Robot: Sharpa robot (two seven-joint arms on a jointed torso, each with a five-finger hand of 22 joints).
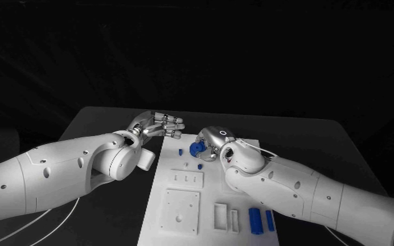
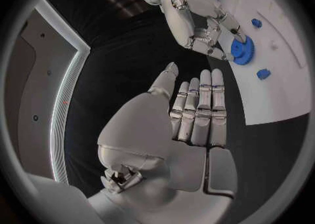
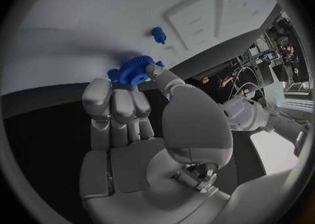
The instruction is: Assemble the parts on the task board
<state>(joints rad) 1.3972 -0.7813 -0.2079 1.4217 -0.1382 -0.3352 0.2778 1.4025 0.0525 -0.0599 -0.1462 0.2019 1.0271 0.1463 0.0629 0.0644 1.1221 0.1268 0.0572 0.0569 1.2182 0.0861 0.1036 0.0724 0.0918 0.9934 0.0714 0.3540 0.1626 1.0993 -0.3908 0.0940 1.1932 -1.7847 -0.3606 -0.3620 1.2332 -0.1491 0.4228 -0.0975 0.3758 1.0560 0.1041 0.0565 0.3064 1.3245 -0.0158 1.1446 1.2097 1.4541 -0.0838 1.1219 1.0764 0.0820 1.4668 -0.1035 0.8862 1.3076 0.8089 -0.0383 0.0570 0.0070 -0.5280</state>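
Observation:
The white task board [image 1: 164, 232] lies in the middle of the black table. My right hand [image 1: 215, 139] is over the board's far end and pinches a blue gear [image 1: 197, 148] between thumb and fingertips; the same gear [image 3: 134, 70] sits at the fingertips of the right hand [image 3: 131, 114] in the right wrist view, close to the board. A small blue peg [image 1: 180, 152] stands just left of the gear. My left hand [image 1: 160, 125] hovers off the board's far left corner, and in the left wrist view the left hand [image 2: 193, 114] has straight fingers and holds nothing.
Two long blue parts [image 1: 255, 221] [image 1: 270, 220] lie at the board's near right. Raised white blocks [image 1: 187, 178] [image 1: 180, 212] and slotted holders [image 1: 221, 216] take up its near half. Another small blue peg [image 1: 187, 165] stands near the gear. Black table [image 1: 328, 143] flanks both sides.

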